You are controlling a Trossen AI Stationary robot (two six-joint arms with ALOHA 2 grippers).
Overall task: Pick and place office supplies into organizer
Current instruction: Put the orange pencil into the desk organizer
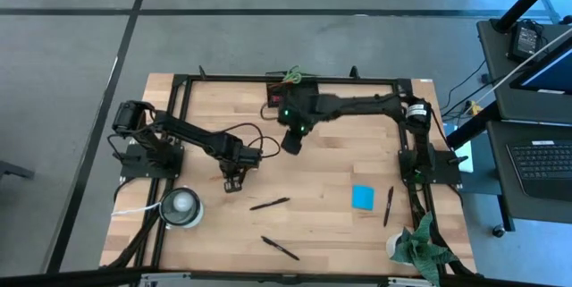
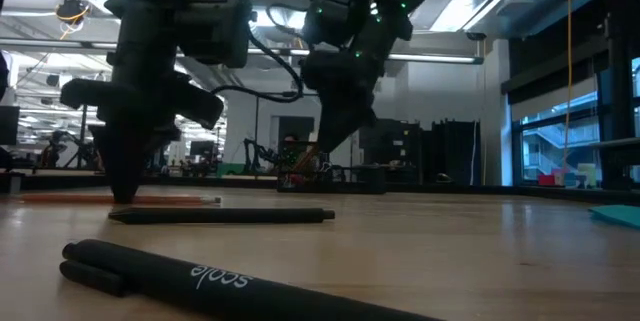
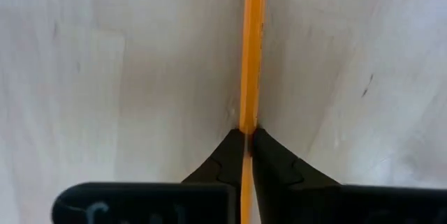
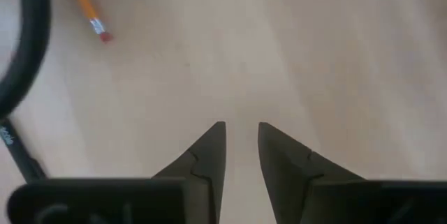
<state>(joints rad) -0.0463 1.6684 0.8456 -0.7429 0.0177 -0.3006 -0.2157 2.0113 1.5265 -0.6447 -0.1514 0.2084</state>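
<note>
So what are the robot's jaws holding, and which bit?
The left gripper pinches an orange pencil along its shaft. The right gripper holds nothing.

The dark left arm reaches across the table with its wrist bent down, and its two-finger left gripper (image 1: 233, 182) is closed at the tabletop. The dark right arm stretches inward, its right gripper (image 4: 241, 151) hanging slightly parted, gripping nothing.

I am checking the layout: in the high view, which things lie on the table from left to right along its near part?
White round lamp → black pen → second black pen → blue note pad → third black pen → green plant.
</note>
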